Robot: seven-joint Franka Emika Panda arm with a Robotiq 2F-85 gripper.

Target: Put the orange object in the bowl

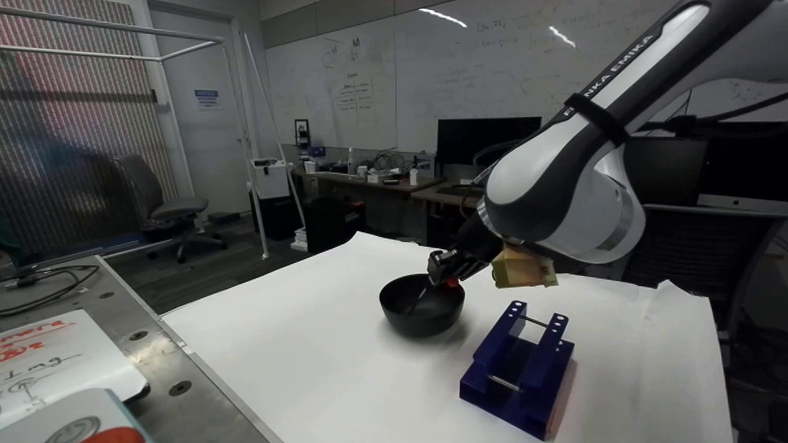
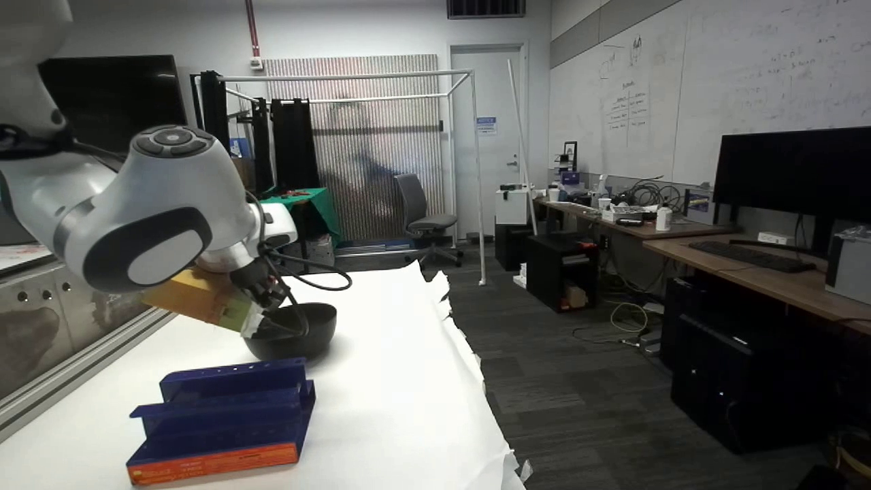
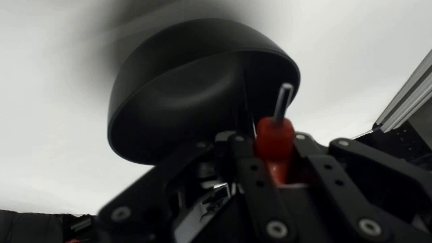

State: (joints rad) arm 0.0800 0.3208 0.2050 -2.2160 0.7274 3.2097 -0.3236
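The orange object is an orange-red handle with a thin metal shaft. It sits between the fingers of my gripper, which are shut on it. In an exterior view the gripper is tilted over the far right rim of the black bowl. A bit of the orange object shows under the fingers there, and its shaft slants down into the bowl. The bowl also shows in the wrist view and, partly behind the wrist, in an exterior view; the orange object cannot be made out there.
A blue slotted rack stands on the white-covered table near the bowl. It also shows in an exterior view, with an orange strip along its side. A yellow block is fixed to the wrist. A metal bench edge borders the table.
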